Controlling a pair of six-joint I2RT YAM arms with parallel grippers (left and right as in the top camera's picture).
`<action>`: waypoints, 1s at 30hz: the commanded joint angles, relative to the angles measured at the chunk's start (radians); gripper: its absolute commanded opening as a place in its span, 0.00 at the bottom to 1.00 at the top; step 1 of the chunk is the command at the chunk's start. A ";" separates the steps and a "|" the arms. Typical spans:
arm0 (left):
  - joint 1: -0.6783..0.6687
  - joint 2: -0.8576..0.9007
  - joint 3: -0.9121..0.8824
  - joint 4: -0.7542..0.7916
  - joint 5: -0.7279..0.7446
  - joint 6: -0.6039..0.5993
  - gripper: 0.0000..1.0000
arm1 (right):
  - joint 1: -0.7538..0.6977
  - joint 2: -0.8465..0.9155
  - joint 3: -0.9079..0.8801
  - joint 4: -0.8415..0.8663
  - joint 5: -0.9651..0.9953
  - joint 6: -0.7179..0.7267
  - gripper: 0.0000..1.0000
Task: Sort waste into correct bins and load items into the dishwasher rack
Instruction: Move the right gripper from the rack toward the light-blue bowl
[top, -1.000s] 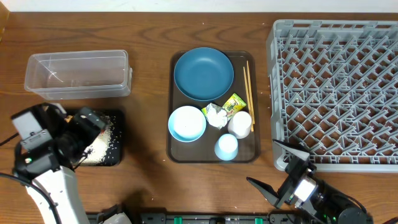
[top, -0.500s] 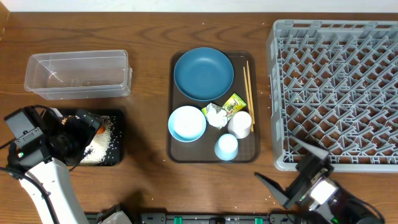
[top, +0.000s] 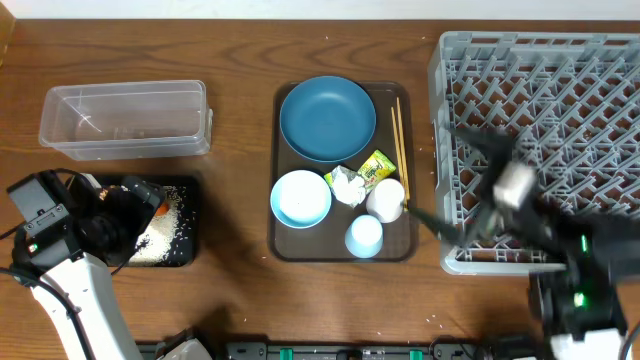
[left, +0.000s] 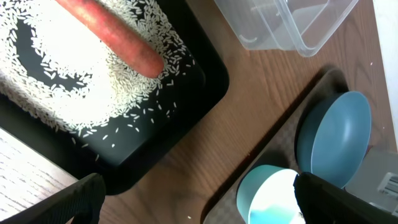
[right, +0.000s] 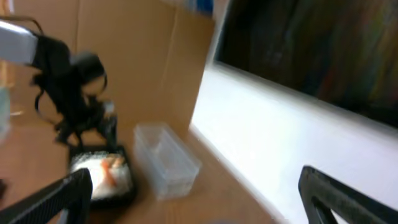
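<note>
— Plastic at the far left, what is it?

— The clear tub (top: 125, 120), upper left of the overhead frame, lying on the table (top: 240, 60).

— And below it?

— The left gripper (left: 199, 186) hangs over the black tray (left: 180, 109), jaws spread wide and holding nothing. The wrist view shows only the fingertips (left: 81, 199), at the bottom corners. From above, the left arm (top: 70, 270) covers the tray's left part. The carrot (left: 112, 37) lies in that tray on white rice grains (left: 68, 93), its upper end cut off by the frame's top edge.

— The middle?

— The brown serving tray (top: 275, 230) carries the dark blue plate (top: 327, 118) at the top and the chopsticks (top: 399, 140) along its right rim. The pale blue bowl (top: 300, 198) sits lower left. The crumpled paper (top: 347, 186) touches the snack wrapper (top: 376, 167). The whitish cup (top: 386, 199) is just below them, and the pale blue cup (top: 364, 236) is lowest.

— The right side?

— The dishwasher rack (top: 560, 100) is cut off by the right edge. The right gripper (top: 435, 172) is smeared by motion blur over the rack's left wall, jaws wide apart and empty. Its wrist view is blurred too. The tub, the black tray and the left arm show faintly there, and the dishes are out of frame.
</note>
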 joint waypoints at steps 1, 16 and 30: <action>0.006 0.003 0.002 -0.002 0.009 0.023 0.98 | -0.005 0.109 0.128 -0.135 -0.036 -0.095 0.99; 0.006 0.003 0.002 -0.002 0.009 0.024 0.98 | 0.047 0.363 0.373 -0.622 0.064 -0.166 0.99; 0.006 0.003 0.002 -0.002 0.009 0.024 0.98 | 0.323 0.366 0.373 -0.542 0.480 0.161 0.99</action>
